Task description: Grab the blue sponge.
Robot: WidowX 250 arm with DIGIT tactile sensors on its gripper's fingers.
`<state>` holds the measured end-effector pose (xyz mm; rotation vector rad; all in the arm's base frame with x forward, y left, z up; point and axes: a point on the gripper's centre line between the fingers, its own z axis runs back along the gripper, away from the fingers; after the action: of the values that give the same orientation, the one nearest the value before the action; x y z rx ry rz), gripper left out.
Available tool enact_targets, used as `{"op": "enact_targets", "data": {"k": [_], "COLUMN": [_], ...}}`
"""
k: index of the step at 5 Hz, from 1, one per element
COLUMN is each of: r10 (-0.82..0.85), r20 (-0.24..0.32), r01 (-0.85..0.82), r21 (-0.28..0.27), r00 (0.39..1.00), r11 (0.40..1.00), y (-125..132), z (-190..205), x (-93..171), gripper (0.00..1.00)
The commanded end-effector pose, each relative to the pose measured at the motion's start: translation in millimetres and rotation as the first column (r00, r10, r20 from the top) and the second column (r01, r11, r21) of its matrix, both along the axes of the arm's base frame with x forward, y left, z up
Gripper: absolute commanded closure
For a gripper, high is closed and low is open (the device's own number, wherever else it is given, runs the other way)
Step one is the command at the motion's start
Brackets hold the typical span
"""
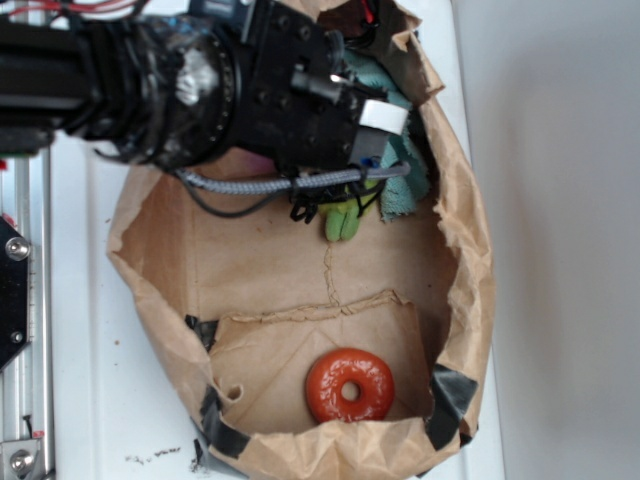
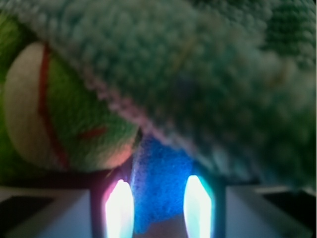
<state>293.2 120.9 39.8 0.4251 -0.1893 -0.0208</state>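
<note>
Sponge, blue (image 2: 161,183): seen close in the wrist view, bright saturated blue with a fine porous grain, lower edge rounded. It sits between the two glowing fingertips (image 2: 119,208) of the hand (image 2: 158,210), both pads pressed against its sides, so the hand is clenched on the blue sponge. Pale teal terry cloth (image 2: 208,84) drapes over the sponge's top and fills the upper right of that view, blurred. Green plush frog (image 2: 59,109), with a cream patch and red stitching, lies just beside the sponge on the left.

Exterior view: orange-red ring toy (image 1: 349,385) nearest, on the floor of an opened brown paper bag (image 1: 470,260). Farther in, the frog's legs (image 1: 345,218) show below the hand (image 1: 372,135). Sponge itself hidden here by the arm. Bag rests on a white desk (image 1: 90,300).
</note>
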Motion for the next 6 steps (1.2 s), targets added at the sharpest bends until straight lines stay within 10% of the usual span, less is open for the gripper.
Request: {"op": "enact_targets", "data": {"k": [1, 5, 6], "r10": [-0.001, -0.150, -0.135], "r20": [0.040, 0.014, 0.013], "r01": [0.000, 0.150, 0.135], "r21": [0.011, -0.063, -0.013], "r00": [0.999, 0.989, 0.991], "r11": [1.000, 0.987, 0.991], "y": [1.2, 18.0, 13.8], "z": [16.6, 61.1, 55.2], "x": [3.2, -43.6, -37.9], "gripper": [1.00, 1.00, 0.48]}}
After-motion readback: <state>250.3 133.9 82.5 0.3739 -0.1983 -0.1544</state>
